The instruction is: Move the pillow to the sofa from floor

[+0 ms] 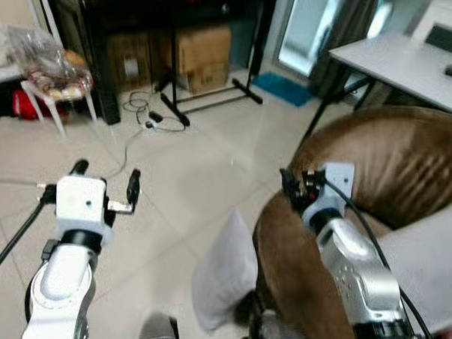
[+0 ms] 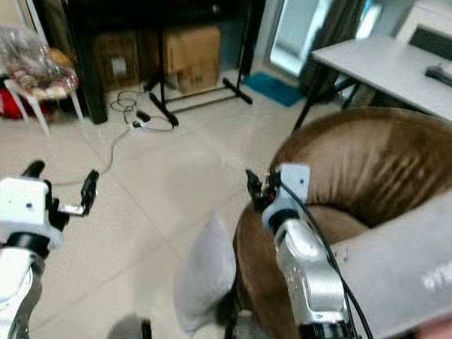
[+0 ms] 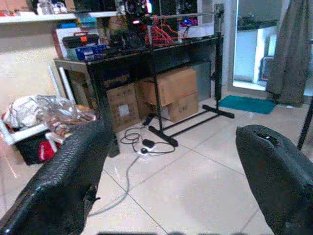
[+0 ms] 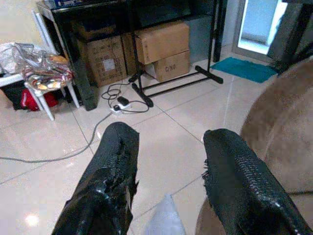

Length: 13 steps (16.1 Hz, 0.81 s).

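Observation:
A grey pillow [image 1: 227,271] stands on edge on the tiled floor and leans against the brown sofa [image 1: 383,162]. Its top corner pokes up between the fingers in the right wrist view [image 4: 164,220]. My right gripper [image 1: 296,183] is raised above the sofa's arm, just up and right of the pillow, open and holding nothing [image 4: 171,134]. To the left of the pillow, my left gripper [image 1: 106,178] is held out over bare floor, open and empty [image 3: 173,134].
A grey cushion [image 2: 410,270] lies on the sofa at the right. Ahead are a black rack with cardboard boxes [image 1: 202,54], a cable and power strip [image 1: 152,120] on the floor, a white stool with a plastic bag [image 1: 49,68], a teal mat [image 1: 282,88] and a white desk [image 1: 409,60].

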### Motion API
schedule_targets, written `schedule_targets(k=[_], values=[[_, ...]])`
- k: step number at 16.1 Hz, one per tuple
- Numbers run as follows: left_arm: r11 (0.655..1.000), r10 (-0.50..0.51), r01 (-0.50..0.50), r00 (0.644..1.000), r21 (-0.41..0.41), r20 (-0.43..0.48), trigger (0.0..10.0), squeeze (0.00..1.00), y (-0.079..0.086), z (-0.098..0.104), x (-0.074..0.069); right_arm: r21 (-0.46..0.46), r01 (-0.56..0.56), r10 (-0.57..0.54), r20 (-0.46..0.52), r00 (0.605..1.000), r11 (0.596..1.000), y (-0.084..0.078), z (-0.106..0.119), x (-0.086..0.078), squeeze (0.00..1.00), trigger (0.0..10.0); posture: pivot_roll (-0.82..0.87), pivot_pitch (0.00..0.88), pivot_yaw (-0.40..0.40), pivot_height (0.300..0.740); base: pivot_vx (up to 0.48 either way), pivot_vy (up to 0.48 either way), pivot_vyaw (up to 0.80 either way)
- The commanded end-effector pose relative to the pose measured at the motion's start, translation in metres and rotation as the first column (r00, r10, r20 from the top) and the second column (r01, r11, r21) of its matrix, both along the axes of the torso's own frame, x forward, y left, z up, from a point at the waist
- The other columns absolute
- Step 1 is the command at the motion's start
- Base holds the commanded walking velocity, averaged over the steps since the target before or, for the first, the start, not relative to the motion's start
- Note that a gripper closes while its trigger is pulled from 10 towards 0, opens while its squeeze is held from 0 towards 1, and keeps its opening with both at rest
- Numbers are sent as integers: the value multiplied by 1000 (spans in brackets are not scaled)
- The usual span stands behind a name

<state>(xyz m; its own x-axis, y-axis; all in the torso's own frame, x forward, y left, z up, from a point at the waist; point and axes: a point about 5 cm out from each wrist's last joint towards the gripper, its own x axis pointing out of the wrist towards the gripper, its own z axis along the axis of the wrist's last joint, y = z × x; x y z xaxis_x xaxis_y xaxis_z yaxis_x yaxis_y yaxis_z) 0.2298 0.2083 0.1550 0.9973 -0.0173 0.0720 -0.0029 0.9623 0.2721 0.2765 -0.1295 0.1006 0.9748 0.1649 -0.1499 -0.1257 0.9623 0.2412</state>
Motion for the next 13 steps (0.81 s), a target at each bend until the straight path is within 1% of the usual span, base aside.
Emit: schedule_targets(k=[1,3,4,6,11,12,13], values=[[1000,-1,1,1000,2,12,10000,153,-3,2,0,0,18,-18,-5,1000,1000,-5,-1,-1,0,10000,152,0,-134,620,0,0,0],[1000,1,-1,1000,4,21,10000,165,-2,3,1,-3,17,-17,-7,1000,1000,-4,-2,-1,0,10000,152,0,-134,605,0,0,0],[1000,-2,3,1000,-12,29,10000,173,-1,5,1,-20,2,-2,4,1000,1000,-3,-1,-1,0,10000,150,0,-133,590,0,0,0],[1000,-6,7,999,-24,33,10000,176,-1,5,0,-33,-12,12,7,1000,999,-2,0,-1,0,10000,150,0,-135,590,0,0,0],[999,-9,11,999,-45,36,10000,188,-1,5,-1,-48,-28,28,3,1000,998,-1,0,1,0,10000,152,0,-142,590,276,0,0],[999,-12,13,999,-50,35,10000,192,-1,5,-2,-76,-46,46,0,999,996,0,0,1,0,10000,152,0,-143,590,330,0,0],[999,-12,14,999,-51,35,10000,192,-1,5,-2,-80,-49,50,1,999,996,0,0,2,0,10000,153,0,-144,590,334,0,0]])
